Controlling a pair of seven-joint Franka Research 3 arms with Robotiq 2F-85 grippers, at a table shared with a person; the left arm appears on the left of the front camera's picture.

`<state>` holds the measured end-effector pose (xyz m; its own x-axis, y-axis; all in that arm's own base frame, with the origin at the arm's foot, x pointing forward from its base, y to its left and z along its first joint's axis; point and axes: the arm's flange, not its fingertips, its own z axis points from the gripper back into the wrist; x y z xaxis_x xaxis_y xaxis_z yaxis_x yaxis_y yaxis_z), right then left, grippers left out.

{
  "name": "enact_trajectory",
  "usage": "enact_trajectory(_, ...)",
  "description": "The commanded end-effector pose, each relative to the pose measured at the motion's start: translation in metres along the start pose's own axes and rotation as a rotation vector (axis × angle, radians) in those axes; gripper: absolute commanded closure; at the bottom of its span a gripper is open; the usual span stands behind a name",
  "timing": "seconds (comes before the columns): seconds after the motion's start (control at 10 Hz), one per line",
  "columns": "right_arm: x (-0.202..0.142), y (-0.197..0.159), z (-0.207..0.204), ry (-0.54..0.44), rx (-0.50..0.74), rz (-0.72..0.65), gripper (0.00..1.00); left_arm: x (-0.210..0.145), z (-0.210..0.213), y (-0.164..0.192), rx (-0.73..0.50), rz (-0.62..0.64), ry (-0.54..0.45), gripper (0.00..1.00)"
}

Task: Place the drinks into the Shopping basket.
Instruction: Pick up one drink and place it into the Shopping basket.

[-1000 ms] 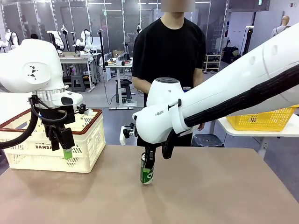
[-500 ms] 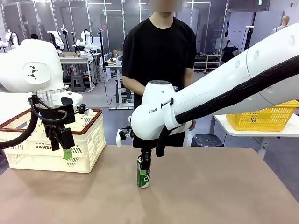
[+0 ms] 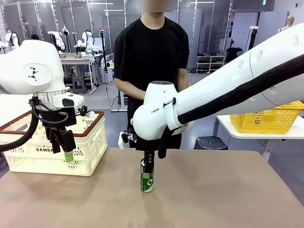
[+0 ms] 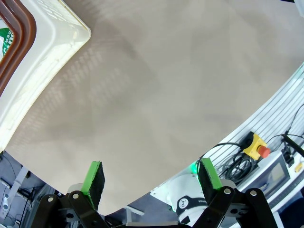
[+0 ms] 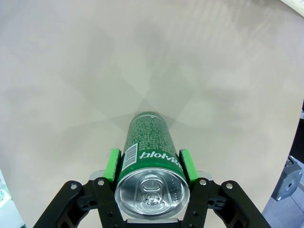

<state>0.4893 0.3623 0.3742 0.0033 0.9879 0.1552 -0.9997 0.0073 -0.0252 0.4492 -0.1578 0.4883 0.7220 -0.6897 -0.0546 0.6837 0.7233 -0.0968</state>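
A green drink can [image 3: 147, 175] with white print stands upright on the brown table, near the middle. My right gripper [image 3: 148, 164] comes down over it from above. In the right wrist view the green pads [image 5: 112, 164] lie along both sides of the can [image 5: 149, 161], just under its silver top. The cream Shopping basket [image 3: 28, 156] with its brown rim stands at the table's left. My left gripper [image 3: 62, 153] hangs open in front of the basket, nothing between its fingers. In the left wrist view my left gripper [image 4: 152, 178] looks down on bare table, the basket's corner [image 4: 42, 52] at upper left.
A person in a black shirt [image 3: 152, 52] stands at the far side of the table. A bright yellow mesh basket [image 3: 266, 121] sits on a white side table at the right. The table's right half and front are bare.
My right arm has carried the green can a little to the left and now holds still over it. The person has stepped to the left. The left arm has not moved.
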Motion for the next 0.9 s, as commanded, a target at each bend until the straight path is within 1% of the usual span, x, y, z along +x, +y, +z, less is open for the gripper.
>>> enact_trajectory(0.0,0.004,-0.005,0.006,0.012,0.009,0.014,0.29,-0.002,0.002,-0.001,0.001,0.002,-0.004,0.0)
enact_trajectory(0.1,0.005,-0.004,0.006,0.015,0.01,0.023,0.18,-0.002,0.002,-0.001,0.001,0.002,-0.004,0.0)
enact_trajectory(0.3,0.005,-0.004,0.006,0.021,0.007,0.027,0.0,-0.002,0.002,-0.001,0.001,0.002,-0.004,0.0)
enact_trajectory(0.5,0.005,-0.002,0.009,0.031,0.002,0.033,0.0,-0.002,0.002,-0.001,0.001,0.002,-0.004,0.0)
enact_trajectory(0.8,0.001,0.007,0.02,0.071,0.004,0.023,0.0,-0.002,0.002,-0.001,0.001,0.002,-0.004,0.0)
